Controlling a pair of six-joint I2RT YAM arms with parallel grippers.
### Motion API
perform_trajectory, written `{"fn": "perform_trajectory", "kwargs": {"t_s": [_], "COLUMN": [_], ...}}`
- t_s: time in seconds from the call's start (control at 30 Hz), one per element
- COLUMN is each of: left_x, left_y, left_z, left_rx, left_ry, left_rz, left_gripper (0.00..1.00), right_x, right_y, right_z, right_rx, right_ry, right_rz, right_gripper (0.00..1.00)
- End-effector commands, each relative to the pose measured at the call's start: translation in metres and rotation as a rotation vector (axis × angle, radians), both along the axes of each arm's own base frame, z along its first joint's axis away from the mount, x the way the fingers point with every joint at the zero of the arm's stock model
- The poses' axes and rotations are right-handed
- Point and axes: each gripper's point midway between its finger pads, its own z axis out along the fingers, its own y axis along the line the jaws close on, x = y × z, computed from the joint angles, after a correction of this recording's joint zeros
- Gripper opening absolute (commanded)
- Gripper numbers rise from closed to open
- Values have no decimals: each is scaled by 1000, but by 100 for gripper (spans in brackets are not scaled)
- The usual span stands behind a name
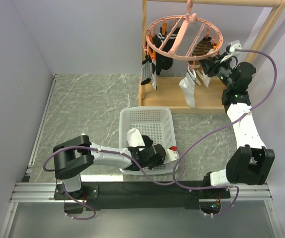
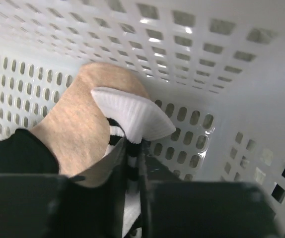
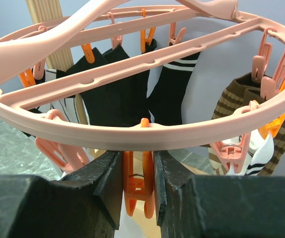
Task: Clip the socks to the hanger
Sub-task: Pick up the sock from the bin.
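**A:** Why are the left arm's fingers (image 2: 83, 213) down inside the white perforated plastic basket (image 2: 207, 59)?

**B:** They're pinched narrow on the cuff of a white sock with black stripe bands (image 2: 132, 116), I'd judge to lift it out. That arm lies low over the grey marbled worktop (image 1: 93, 109), with the elbow folded and the forearm reaching right.

**A:** And farther off?

**B:** The right arm stretches up and away, its wrist bent towards the round pink plastic ring hanger (image 3: 132, 136) on the light wooden frame rack (image 1: 271, 25). The right arm's fingers (image 3: 103, 188) squeeze a small orange plastic clip (image 3: 137, 191) at the rim, probably to hold it open for that sock. Dark socks (image 3: 127, 94) already hang clipped beyond.
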Motion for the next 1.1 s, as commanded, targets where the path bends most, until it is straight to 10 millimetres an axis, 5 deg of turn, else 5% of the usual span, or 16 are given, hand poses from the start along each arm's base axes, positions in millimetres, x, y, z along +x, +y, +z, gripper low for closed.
{"fn": "perform_trajectory", "kwargs": {"t_s": [0.0,0.23,0.73,0.87,1.07], "left_x": [3,17,56,60,75], "left_y": [6,-3,2,6,28], "left_z": [-4,45,167,166,124], "left_rx": [21,-178,-685,-647,-576], "left_ry": [-2,42,174,170,239], "left_rz": [30,83,165,172,354], "left_gripper": [11,1,0,1,1], "right_x": [-10,-9,-7,-7,-7], "right_y": [8,9,10,11,9], "right_z": [25,24,25,27,22], "right_rx": [-15,-6,56,58,58], "right_ry": [-62,-56,-15,-17,-13], "right_rz": [17,24,25,32,18], "right_gripper": [0,0,0,0,0]}}
